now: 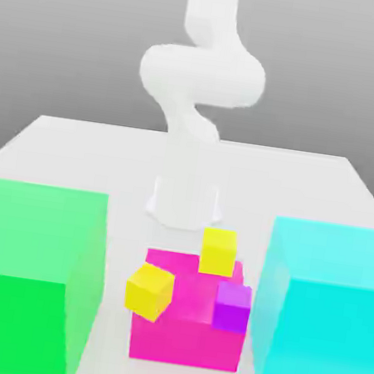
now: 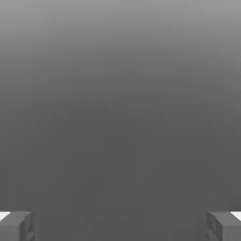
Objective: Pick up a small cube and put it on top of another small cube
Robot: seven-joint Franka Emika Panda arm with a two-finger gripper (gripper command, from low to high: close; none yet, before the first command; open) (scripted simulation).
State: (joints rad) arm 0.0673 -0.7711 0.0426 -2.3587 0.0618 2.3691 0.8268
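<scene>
A small violet-magenta cube (image 1: 232, 306) sits at the front corner of the larger hot-pink cube (image 1: 187, 329), on the exterior view's right side of it. The white arm (image 1: 201, 83) stands coiled upright behind the blocks, well above the table. In the hand view my gripper (image 2: 120, 227) is open, its two grey fingertips (image 2: 18, 226) far apart with nothing between them, facing plain grey background.
A big green block (image 1: 27, 277) stands on the exterior view's left and a big cyan block (image 1: 322, 318) on its right. Two small yellow cubes (image 1: 150, 290) (image 1: 218, 251) rest on the hot-pink cube. The white table (image 1: 78, 154) stretches behind them.
</scene>
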